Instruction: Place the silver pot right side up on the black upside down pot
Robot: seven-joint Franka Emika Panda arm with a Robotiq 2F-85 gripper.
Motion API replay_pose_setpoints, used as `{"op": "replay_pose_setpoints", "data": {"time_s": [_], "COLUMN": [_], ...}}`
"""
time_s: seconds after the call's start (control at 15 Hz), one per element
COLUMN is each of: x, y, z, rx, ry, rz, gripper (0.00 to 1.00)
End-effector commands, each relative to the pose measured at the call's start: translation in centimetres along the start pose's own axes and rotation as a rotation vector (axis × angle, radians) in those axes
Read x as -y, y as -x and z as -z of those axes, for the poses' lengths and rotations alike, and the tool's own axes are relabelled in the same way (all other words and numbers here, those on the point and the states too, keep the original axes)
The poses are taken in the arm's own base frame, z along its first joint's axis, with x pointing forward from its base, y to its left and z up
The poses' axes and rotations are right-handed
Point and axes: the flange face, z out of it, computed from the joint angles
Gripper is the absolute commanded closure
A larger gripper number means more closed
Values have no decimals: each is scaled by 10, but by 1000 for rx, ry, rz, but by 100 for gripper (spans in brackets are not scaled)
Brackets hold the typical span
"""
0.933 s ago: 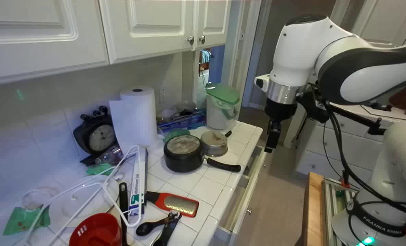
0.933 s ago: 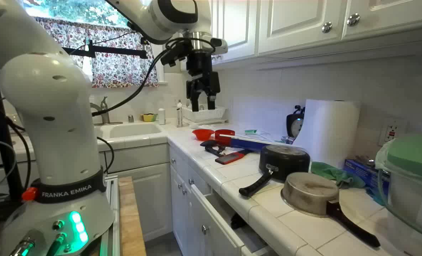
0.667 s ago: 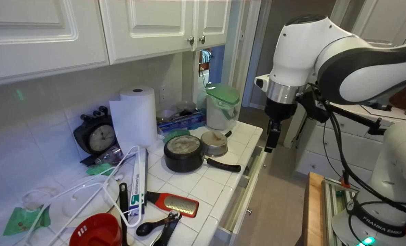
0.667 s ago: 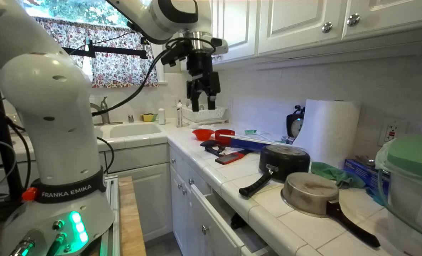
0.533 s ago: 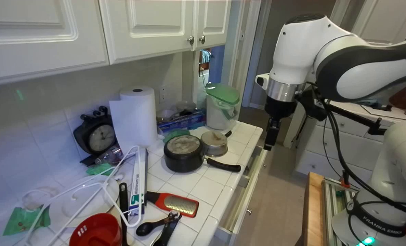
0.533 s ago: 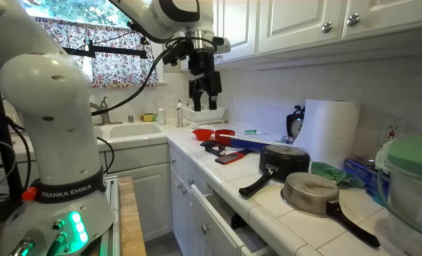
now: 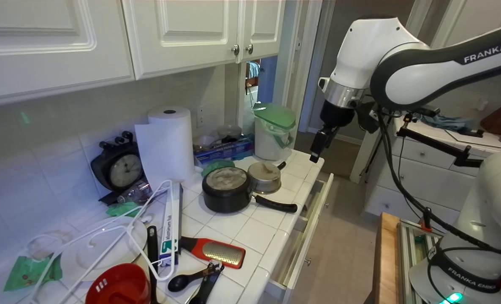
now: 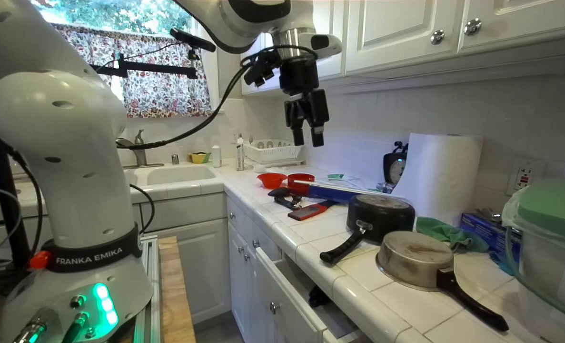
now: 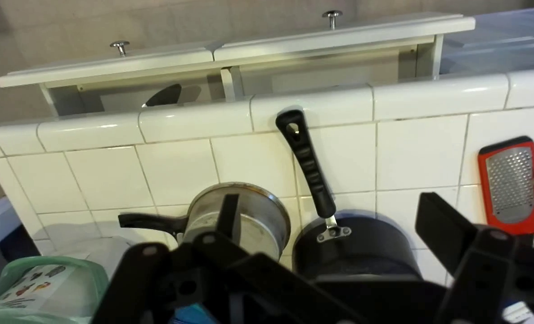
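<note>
Green packet (image 7: pixel 33 272) noted at the left of the tabletop (image 7: pixel 252 238), lying flat. Next to it, a white hanger (image 7: pixel 128 229) lies across a pale round dish (image 7: pixel 81 257) and a foil box (image 7: pixel 167 230); whether the dish is plate or lid I cannot tell. A red bowl (image 7: pixel 119 285) stands at the near side. Along the back wall (image 7: pixel 56 169), in order: a black clock-like gauge (image 7: pixel 125 169), then an upright paper roll (image 7: pixel 172 143). Toward the front lie a red-framed grater (image 7: pixel 223 252) and a black spoon (image 7: pixel 182 282).

Black pot (image 7: pixel 228 192): upside down on the tabletop, dull grey base uppermost, its handle reaching the front edge. A green cloth (image 7: pixel 214 165) lies behind it.

Silver pot (image 7: pixel 265 177): on the tabletop, just beside the black pot and to its right. It too sits upside down, stained base uppermost, dark handle turned toward the far end. Whether the two pots touch I cannot tell. Behind them stand a blue box (image 7: pixel 227 153) and, farther right, a white bucket (image 7: pixel 269 143) under a green lid (image 7: pixel 275 116).

Below the front edge, two drawers (image 9: pixel 338 41) are pulled out.

Robot arm (image 7: pixel 362 55): enters from the right. Its jaws point down at a slant, released and spread, in the air well apart from both pots; the wrist view has their pads (image 9: pixel 444 225) wide apart. The arm's base (image 7: pixel 419 278), with a green light (image 7: pixel 453 297) glowing, stands at the far right.
</note>
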Motion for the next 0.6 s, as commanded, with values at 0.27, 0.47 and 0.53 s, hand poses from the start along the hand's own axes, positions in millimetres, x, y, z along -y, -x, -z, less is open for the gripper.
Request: {"op": "replay_pose_setpoints", "data": {"time_s": [0.27,0.47,0.53], "x": [0,-17,-25], "y": [-17,-29,-33], "z": [-6,-12,-15], "rx": [14,-24,-39], "ry": [-8,32,45], "rz": [18,-115,-170], "gripper": [0,0,0]}}
